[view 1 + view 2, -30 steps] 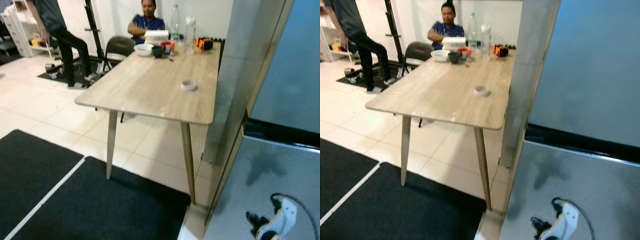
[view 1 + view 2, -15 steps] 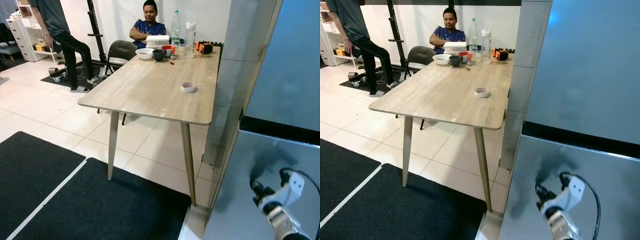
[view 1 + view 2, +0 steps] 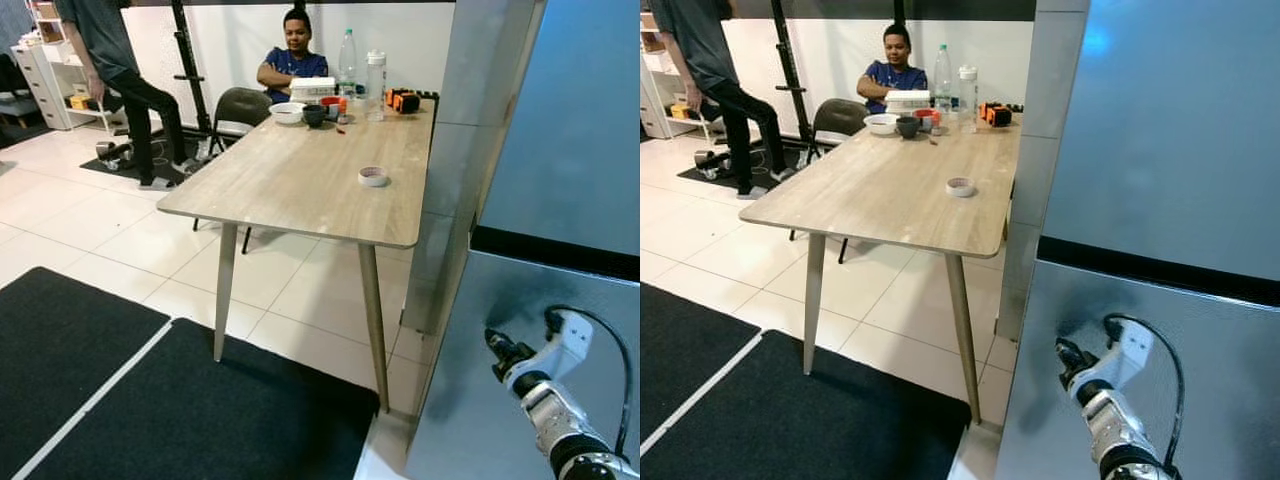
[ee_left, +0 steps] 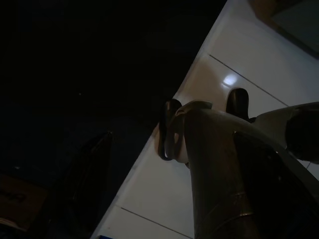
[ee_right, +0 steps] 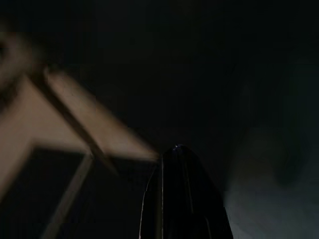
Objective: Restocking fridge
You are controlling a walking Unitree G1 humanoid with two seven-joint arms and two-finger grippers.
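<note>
The fridge stands at the right, with a blue-tinted upper door (image 3: 580,130) and a grey lower door (image 3: 520,320) split by a black gap. My right gripper (image 3: 497,345) is raised in front of the lower door, close to its left edge, its fingers (image 5: 179,199) pressed together and holding nothing. A black cable loops over its white wrist (image 3: 1132,350). My left arm hangs idle over the white floor tiles (image 4: 259,59) and the black mat.
A wooden table (image 3: 300,185) stands left of the fridge with a tape roll (image 3: 373,176) near its middle and two bottles (image 3: 347,50), bowls (image 3: 288,111) and boxes at its far end. One person sits behind it (image 3: 293,62), another stands at the far left (image 3: 110,60). Black mats (image 3: 150,400) cover the near floor.
My right gripper has risen from the bottom edge of the picture to the middle of the lower fridge door. The head camera has tilted slightly; the table and the people stay put.
</note>
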